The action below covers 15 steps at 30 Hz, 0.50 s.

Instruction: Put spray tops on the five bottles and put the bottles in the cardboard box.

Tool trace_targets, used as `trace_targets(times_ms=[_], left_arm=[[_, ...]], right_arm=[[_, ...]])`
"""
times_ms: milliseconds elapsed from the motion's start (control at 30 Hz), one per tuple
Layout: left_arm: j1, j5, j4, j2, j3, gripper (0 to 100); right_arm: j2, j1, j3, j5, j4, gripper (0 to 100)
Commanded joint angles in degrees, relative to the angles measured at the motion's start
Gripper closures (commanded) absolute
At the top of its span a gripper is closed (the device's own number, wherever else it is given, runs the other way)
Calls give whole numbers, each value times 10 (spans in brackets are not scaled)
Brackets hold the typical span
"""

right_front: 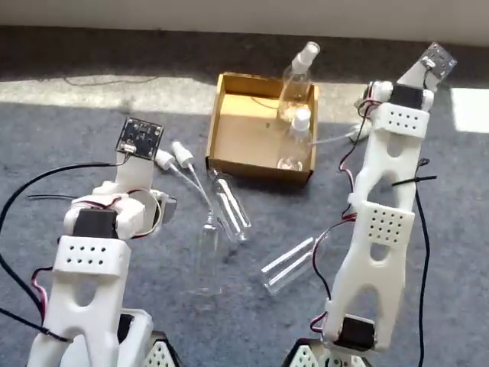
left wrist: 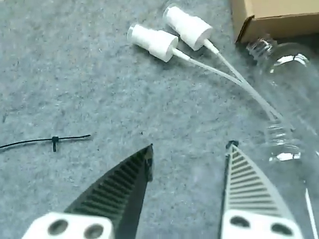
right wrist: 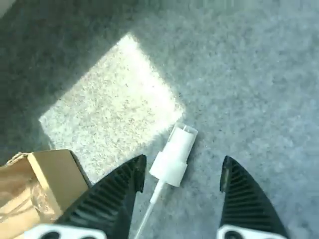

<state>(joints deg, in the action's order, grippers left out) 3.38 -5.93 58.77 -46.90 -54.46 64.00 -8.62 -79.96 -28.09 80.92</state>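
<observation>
The left gripper (left wrist: pixel 189 148) is held open over the carpet (left wrist: pixel 75 89), near two spray tops (left wrist: pixel 152 41) laid side by side, their tubes reaching toward an uncapped bottle (left wrist: pixel 294 74). The right gripper (right wrist: pixel 184 160) is spread open, with a third top (right wrist: pixel 174 155) seen between its fingers, near the box (right wrist: pixel 55 172). Two capped bottles (right_front: pixel 296 130) are seen in the box; three uncapped ones (right_front: pixel 229 202) are laid on the carpet.

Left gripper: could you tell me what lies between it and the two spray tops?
Just bare carpet between left gripper and spray tops, in left wrist view.
</observation>
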Motion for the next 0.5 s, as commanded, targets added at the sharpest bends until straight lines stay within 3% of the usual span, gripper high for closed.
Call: trace_targets(times_ms=[0, 100, 300, 467], left_arm=[[-31, -3, -24, -15, -7, 789], [-34, -3, -28, -15, -11, 789], [-36, -3, -28, -16, -13, 789], [-36, -3, -28, -16, -13, 790]], right_arm=[[18, 7, -50, -4, -15, 785], [35, -2, -51, -6, 10, 785], [-16, -21, -173, -2, 208, 785], [-54, -22, -182, 92, 204, 785]])
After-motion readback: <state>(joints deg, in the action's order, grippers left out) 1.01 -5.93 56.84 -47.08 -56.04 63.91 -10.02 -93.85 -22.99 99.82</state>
